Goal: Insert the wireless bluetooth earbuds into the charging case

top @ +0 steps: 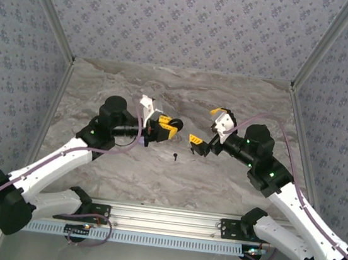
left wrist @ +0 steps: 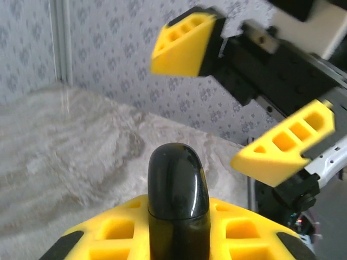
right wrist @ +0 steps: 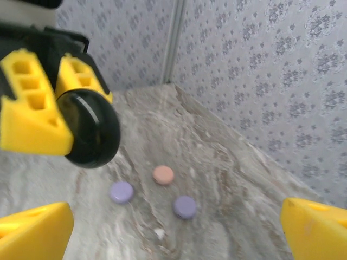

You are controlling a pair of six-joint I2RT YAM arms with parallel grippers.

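Marble table [top: 155,178] under charging case [left wrist: 178,200]. Left gripper [top: 169,125] clamped tight on case, held off table, lid seemingly closed. Right gripper [top: 206,126] just right of case, spread wide, empty. Three discs [right wrist: 163,175] beyond case. Black earbud [top: 176,156] on table below case, not inserted; insertion all left.

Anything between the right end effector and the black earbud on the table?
A second black earbud, partly hidden by the right end effector's finger. From above, the black earbud lies on the table, just below-left of the open right end effector. The left end effector, shut on the black charging case, sits up-left of it, not between.
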